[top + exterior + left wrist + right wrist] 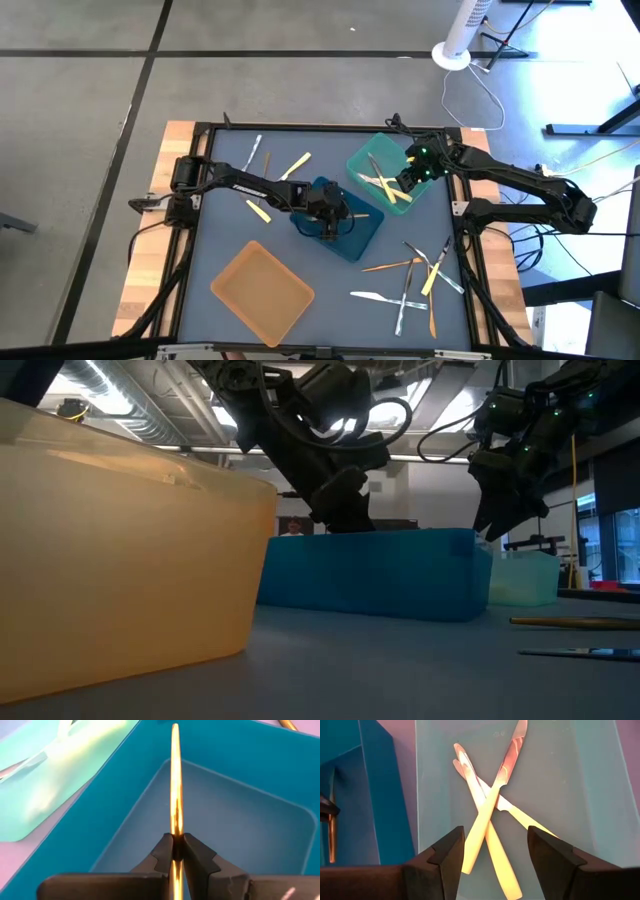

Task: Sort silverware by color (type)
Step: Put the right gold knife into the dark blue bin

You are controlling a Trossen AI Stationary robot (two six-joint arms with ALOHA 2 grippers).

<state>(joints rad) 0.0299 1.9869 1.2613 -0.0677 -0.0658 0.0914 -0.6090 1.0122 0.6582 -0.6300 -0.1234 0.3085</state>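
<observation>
Nearest the front edge of the counter [200, 250] we see the empty orange tray [262, 292] and, to its right, a loose scatter of silverware [415, 280]: white, orange and yellow pieces lying crossed over one another.

Farther in, at the middle, the left gripper [330, 215] hangs over the blue tray [362, 238]. Its jaws are clenched on an orange utensil [174, 785], held edge-on above the tray's bare floor; the piece is thin and we cannot tell whether it is a fork, knife or spoon.

Just beyond and to the right, the right gripper [495, 852] hovers over the teal tray [368, 160], which touches the blue one at a corner. Its jaws are spread wide and hold nothing. Beneath them three yellow utensils [485, 815] lie crossed on the teal floor, at least one of them a knife.

Toward the far left of the counter, a few more yellow and white pieces [280, 170] lie loose on the grey mat.
</observation>
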